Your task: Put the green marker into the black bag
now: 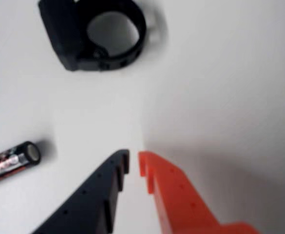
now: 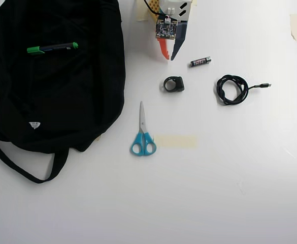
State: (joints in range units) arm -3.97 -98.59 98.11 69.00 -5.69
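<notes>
While your claw (image 2: 169,57) sits at the top-centre of the overhead view, its tips are nearly together w/ only a thin gap, nothing held between them; wrist view shows same: black finger (image 1: 101,195) on left, orange finger (image 1: 174,195) on right, slim strip of bare desk (image 2: 229,193) between the tips (image 1: 134,163). Green marker (image 2: 52,49) lies flat on top of the black bag (image 2: 72,101), upper part of it, roughly horizontal in overhead view, green cap end toward the left, small green tip toward the right; can't tell whether it's inside an opening or just resting on the fabric. Bag fills the left side of the overhead view, white logo (image 2: 34,124) low on it, thin strap (image 2: 16,165) looping out onto the desk at bottom-left. Claw is well apart from bag and marker, to their right. Black ring-shaped part (image 2: 173,84) lies just below the claw in overhead; in wrist view it's at top, ahead of the tips (image 1: 96,36), blurred, not touching. Battery (image 2: 200,61) near the claw's right side in overhead; at left edge in wrist view (image 1: 10,163). Coiled black cable (image 2: 233,89) further right. Blue-handled scissors (image 2: 142,136) below the ring part, blades pointing up, beside a strip of tan tape (image 2: 175,141). Another tape piece (image 2: 296,26) at top-right corner.
</notes>
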